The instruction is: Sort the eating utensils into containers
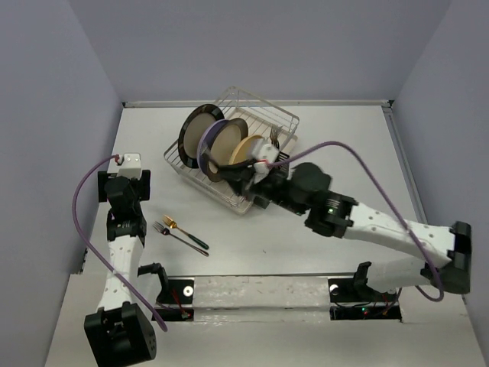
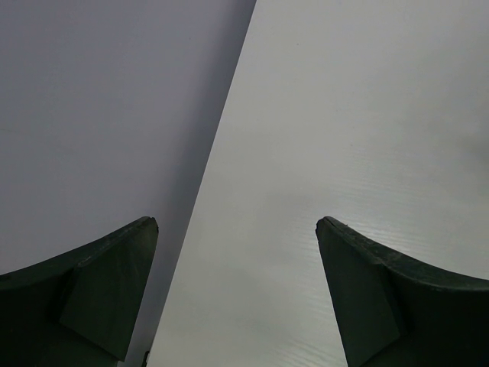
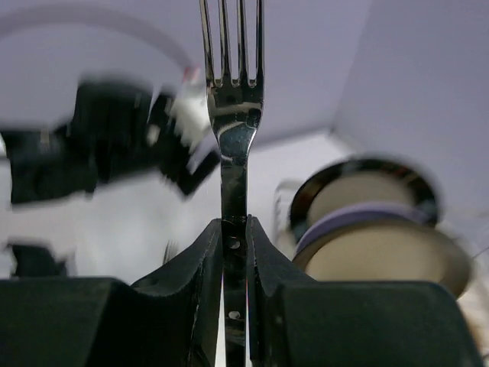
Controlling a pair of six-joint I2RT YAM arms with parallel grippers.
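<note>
R claw squeezes fork by thin handle; could slip, fall on plates or rack. L claw open.

Plates in wire rack (standing upright)

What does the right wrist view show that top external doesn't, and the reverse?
Right wrist only: the right gripper shut on a silver fork, tines up. Top external only: two loose utensils lying on the table near the left arm, and the wire rack as a whole. Both: the plates standing on edge, blurred in the wrist view.
</note>
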